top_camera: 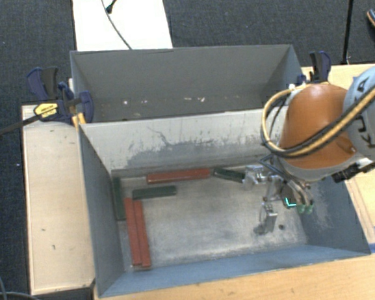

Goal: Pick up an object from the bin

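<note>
Gripper (268, 224) hangs low over bare floor at the right of the bin (186, 139). How far open it is cannot be told, and nothing shows in it. Nearest is a short green bar (229, 174), toward the back wall and to the view's left of the tip. Its long axis runs left to right, dipping slightly toward the arm. A pick there would likely need a move back and left, with the grip set across that axis. Further left lie a longer red bar (178, 175), a green bar (154, 192), a dark strip (118, 198) and two red bars (137, 232) by the left wall. All look flat, straight-edged and rigid. The floor is scuffed grey metal.
</note>
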Robot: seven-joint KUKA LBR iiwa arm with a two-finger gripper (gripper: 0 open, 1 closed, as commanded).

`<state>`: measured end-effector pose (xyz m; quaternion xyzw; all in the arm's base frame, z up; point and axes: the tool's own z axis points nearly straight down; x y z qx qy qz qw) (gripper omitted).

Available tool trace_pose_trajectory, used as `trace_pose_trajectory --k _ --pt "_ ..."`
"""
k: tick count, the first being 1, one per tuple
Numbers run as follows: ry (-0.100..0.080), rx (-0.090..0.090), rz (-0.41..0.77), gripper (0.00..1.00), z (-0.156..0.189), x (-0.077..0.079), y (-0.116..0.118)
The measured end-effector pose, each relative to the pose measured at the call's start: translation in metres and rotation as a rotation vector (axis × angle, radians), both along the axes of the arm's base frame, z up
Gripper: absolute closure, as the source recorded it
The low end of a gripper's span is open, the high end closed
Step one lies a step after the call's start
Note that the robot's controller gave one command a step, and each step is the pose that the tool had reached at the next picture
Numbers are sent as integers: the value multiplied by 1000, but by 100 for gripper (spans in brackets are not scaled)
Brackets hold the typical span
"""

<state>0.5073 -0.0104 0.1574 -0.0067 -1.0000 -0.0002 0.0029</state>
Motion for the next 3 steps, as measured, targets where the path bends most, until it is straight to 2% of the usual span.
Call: trace_pose_trajectory --k 1,2,3 --pt "-6 -2 80 0 -91 37 -85" --pt "-15 4 39 0 -58 79 -8" --pt "-8 0 -188 0 -87 76 -16"
